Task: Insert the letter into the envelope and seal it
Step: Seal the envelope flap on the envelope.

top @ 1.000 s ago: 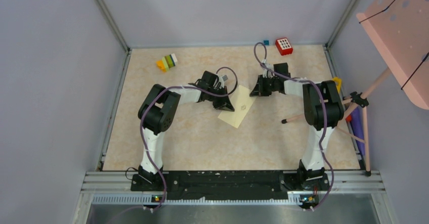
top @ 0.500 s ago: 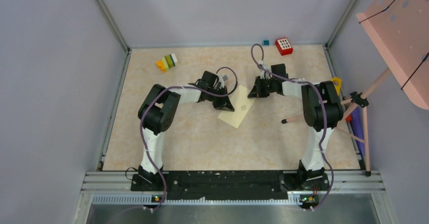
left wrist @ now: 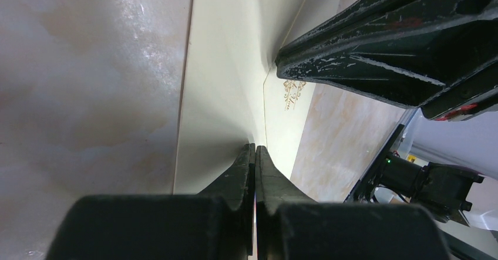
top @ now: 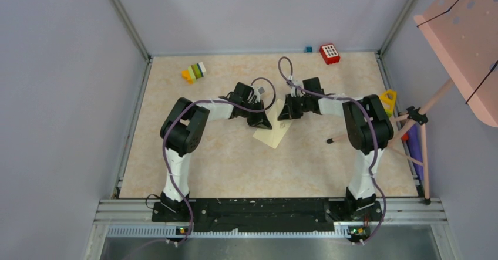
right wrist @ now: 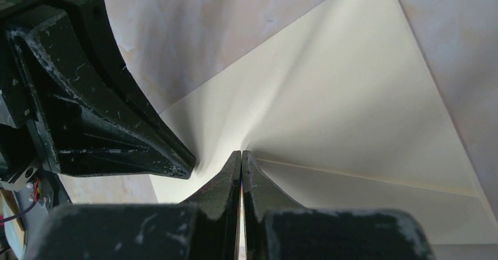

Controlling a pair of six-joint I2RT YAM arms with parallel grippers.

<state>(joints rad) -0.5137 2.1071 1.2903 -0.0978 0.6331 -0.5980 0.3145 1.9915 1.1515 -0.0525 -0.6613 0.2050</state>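
Where the two arms meet near the middle of the marbled surface [top: 194,154], we see the envelope [top: 275,135] lying flat at a slant, a pale cream paper rectangle with a small ornate gold mark [left wrist: 292,93] on its face and a pointed triangular flap [right wrist: 358,95] folded along a straight crease. Soft creases in the paper run out from the pincer tips. We find the left pincer [left wrist: 254,149] clenched, its tips down on the envelope's near-left part, and the right pincer [right wrist: 241,154] clenched too, its tips on the paper just beside the left one. We cannot tell whether either one nips the paper, nor whether anything is inside the envelope. At the far edge lie a stack of coloured blocks [top: 194,72] and a red block [top: 330,53].
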